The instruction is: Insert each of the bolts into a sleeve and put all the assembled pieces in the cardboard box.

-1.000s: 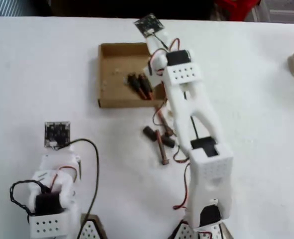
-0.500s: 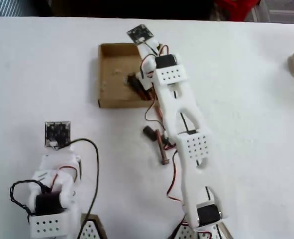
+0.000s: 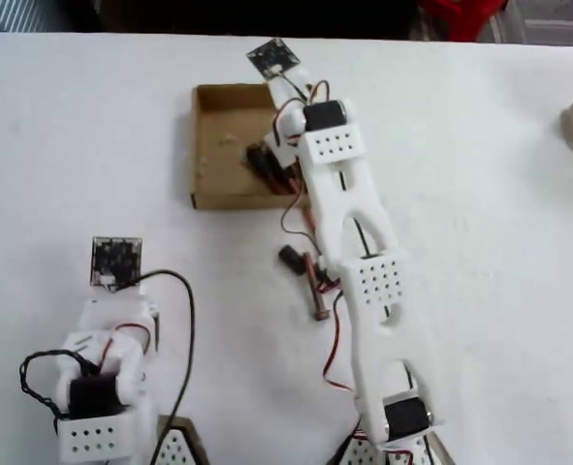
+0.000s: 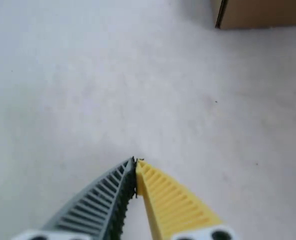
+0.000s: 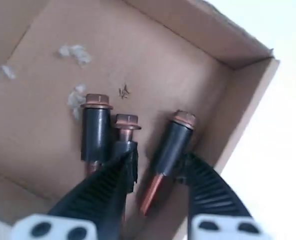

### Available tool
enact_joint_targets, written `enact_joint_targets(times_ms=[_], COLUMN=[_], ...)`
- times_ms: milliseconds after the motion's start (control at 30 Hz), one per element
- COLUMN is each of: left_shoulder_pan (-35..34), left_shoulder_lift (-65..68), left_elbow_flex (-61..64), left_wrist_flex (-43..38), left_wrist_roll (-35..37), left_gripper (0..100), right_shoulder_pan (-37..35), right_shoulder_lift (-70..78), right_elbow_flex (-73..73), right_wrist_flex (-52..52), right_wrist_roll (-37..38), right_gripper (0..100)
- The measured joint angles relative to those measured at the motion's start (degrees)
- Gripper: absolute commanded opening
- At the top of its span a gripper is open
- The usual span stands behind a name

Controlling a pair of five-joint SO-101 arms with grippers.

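Right pincer [image 5: 160,159]: released. Its jaws stand spread inside the cardboard box [image 5: 203,32], wider than the assembled piece [image 5: 172,142] lying between them, with a gap on one side. I judge this a drop-off pose: you are low enough that the piece rests on the box floor, near the wall, and does not hang.

Just beside it lie a second piece [image 5: 124,137] and a third piece [image 5: 96,132], heads pointing the same way. Count in box: 3 bolts, each in a dark sleeve.

Outward, on the desk [image 3: 92,116], at about 5 o'clock from the box: 1 loose sleeve [image 3: 291,258] and 1 bare bolt [image 3: 317,295]. The right arm covers the spot next to them, so your count there may run short. Judged unassembled, hence outside the box.

Left pincer [image 4: 136,162]: clenched on nothing, tips meeting, on the left side of the desk over bare surface. Probably parked there to stay clear of the right arm.

Totals: 2 arms, 1 box.
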Motion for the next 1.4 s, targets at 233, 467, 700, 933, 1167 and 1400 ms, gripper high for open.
enact_joint_targets(times_ms=[233, 467, 700, 933, 1167, 1400], left_shoulder_pan=[0.0, 0.0, 0.0, 0.0, 0.0, 0.0], left_shoulder_lift=[0.0, 0.0, 0.0, 0.0, 0.0, 0.0], left_elbow_flex=[0.0, 0.0, 0.0, 0.0, 0.0, 0.0], left_wrist_flex=[0.0, 0.0, 0.0, 0.0, 0.0, 0.0], left_wrist_roll=[0.0, 0.0, 0.0, 0.0, 0.0, 0.0], left_gripper=[2, 2, 2, 2, 2, 2], right_shoulder_pan=[0.0, 0.2, 0.3, -0.4, -1.8, -7.0], right_shoulder_lift=[-0.1, -6.6, -19.9, -33.0, -42.5, -54.6], right_elbow_flex=[-13.9, -14.2, 9.4, 30.3, 47.7, 68.7], right_wrist_flex=[17.7, 18.8, 18.8, 18.8, 17.6, 8.4], right_wrist_roll=[0.4, 0.4, 0.4, 0.4, 0.4, 0.5], right_gripper=[1.5, 1.6, 1.6, 1.7, 1.7, 1.8])
